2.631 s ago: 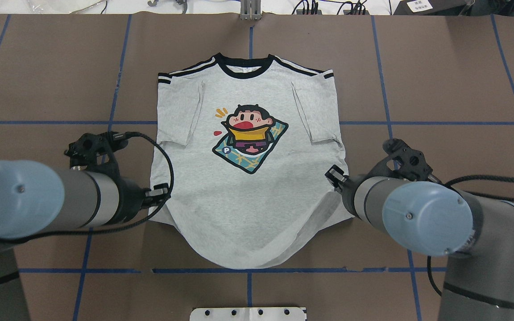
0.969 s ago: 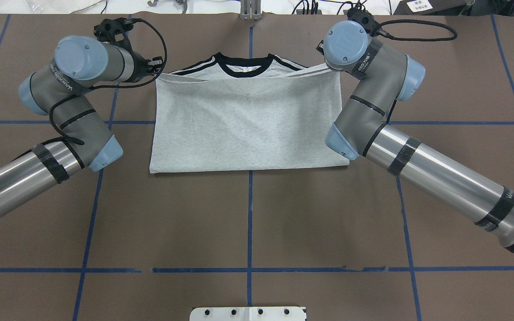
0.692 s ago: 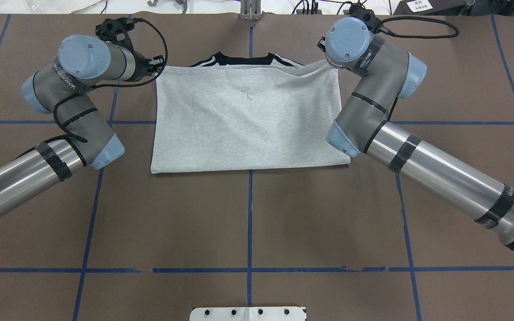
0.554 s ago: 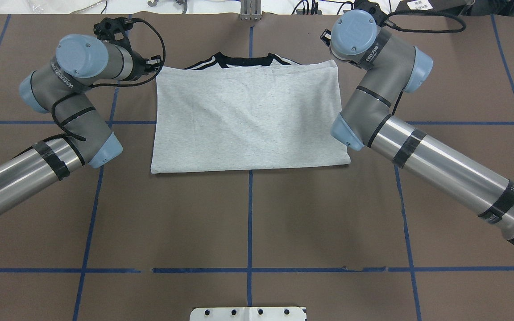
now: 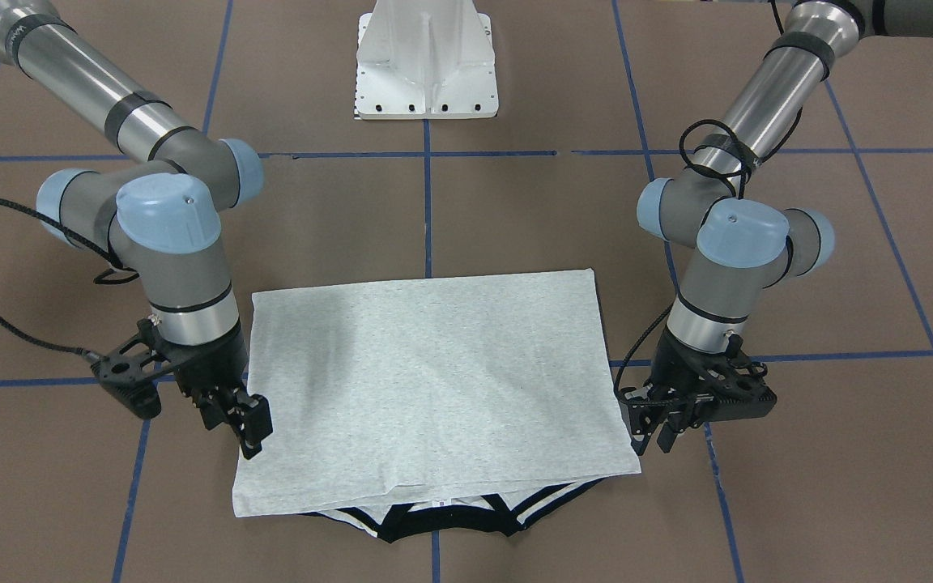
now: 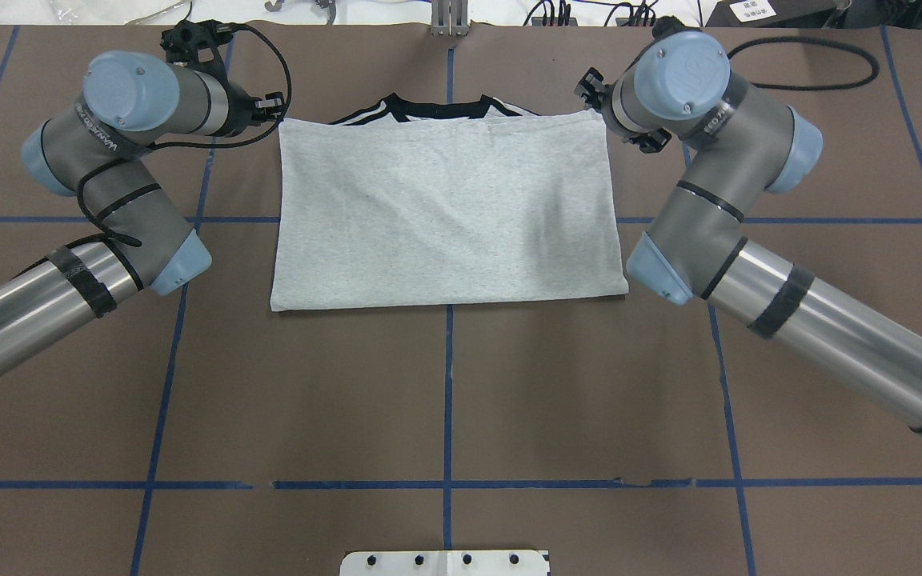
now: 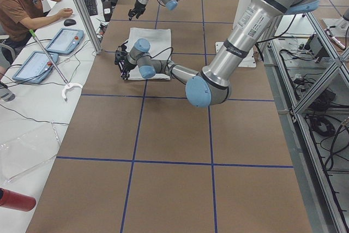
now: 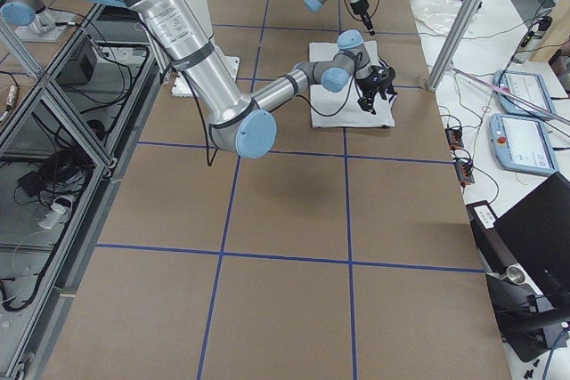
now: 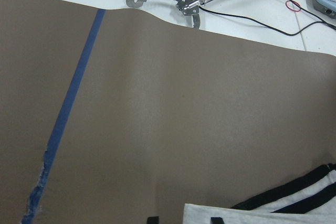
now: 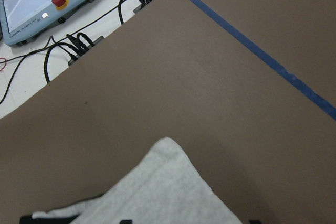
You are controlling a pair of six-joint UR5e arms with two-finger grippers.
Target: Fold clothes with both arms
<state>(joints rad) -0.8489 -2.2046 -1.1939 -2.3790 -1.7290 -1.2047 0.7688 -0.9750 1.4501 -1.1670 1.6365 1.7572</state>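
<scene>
- Grey T-shirt [image 6: 445,216] lies flat on the brown table [image 6: 445,384], folded in half across its width. Plain side is up and no print is visible.
- The fold line is the near edge in the overhead view. The loose hem edge is at the far side, just short of the black collar [image 6: 437,108], which sticks out past it along with bits of striped trim.
- Left gripper [image 5: 651,433]: jaws spread, nothing between them. It sits just outside the shirt's side edge on the robot's left, close to the far hem corner. Touching the cloth or not, can't tell.
- Left wrist cam: both fingertips [image 9: 217,220] show at the bottom edge, well apart, with the hem corner lying in the gap between them and striped trim off to one side.
- Right gripper [image 5: 238,421]: jaws also spread and holding nothing, at the opposite side edge near the other far hem corner. In the front view it overlaps the shirt edge; its height above the cloth is unclear.
- Right wrist cam: fingertips [image 10: 126,222] apart at the bottom edge, and the rounded shirt corner pokes up between them onto bare table.
</scene>
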